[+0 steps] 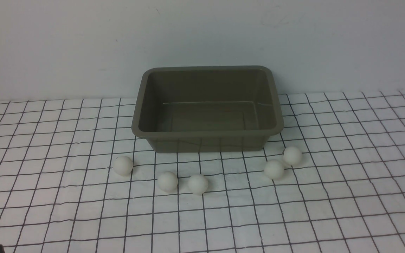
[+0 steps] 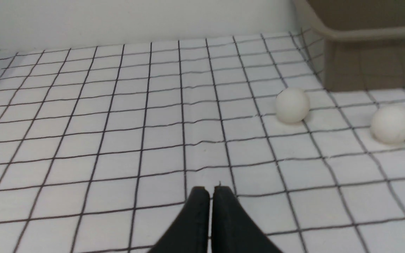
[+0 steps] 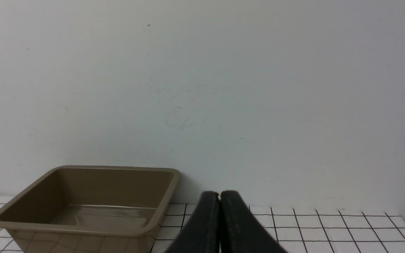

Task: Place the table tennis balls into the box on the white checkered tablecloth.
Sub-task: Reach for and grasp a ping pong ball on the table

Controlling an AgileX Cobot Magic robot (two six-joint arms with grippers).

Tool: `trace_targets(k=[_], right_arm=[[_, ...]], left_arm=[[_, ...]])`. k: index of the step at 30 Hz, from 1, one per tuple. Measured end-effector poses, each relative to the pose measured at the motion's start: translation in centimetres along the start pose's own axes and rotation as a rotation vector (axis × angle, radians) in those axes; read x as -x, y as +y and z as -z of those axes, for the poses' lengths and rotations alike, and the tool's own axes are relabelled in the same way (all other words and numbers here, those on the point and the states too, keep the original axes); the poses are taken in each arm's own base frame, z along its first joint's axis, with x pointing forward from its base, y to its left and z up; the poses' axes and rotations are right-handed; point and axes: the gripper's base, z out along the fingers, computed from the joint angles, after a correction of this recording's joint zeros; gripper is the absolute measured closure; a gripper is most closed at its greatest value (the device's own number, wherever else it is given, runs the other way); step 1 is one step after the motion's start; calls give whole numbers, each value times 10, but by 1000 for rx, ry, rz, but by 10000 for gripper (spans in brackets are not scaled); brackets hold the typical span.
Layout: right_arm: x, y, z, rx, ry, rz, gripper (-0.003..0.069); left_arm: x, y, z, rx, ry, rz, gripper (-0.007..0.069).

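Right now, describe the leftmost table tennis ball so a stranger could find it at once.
Start at the olive-grey box standing at the back of the white checkered tablecloth. Just in front of its front left corner lies one white ball. It sits alone, while the other four lie in two close pairs further right.

Olive-grey box [image 1: 207, 134] stands upright at the back of the white checkered tablecloth [image 1: 47, 211], open top up, its floor bare; the cloth lies flat with slight wrinkles, thin black grid; five white balls rest on it in front of the box, all outside; leftmost table tennis ball [image 1: 123, 165] sits off the left front corner; second ball [image 1: 167, 181] and middle ball [image 1: 198, 183] lie near each other, apart, farthest forward; fourth ball [image 1: 274, 169] and rightmost ball [image 1: 292, 155] sit just beside each other by the right front corner.
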Motion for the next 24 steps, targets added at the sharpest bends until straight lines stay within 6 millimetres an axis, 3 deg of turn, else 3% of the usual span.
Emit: trace_targets(k=[14, 24], right_arm=[[0, 0, 0, -1, 1, 1, 673], [0, 0, 0, -2, 1, 2, 673]], left_arm=[[13, -7, 1, -107, -120, 431, 629], [14, -9, 2, -137, -126, 535, 629]])
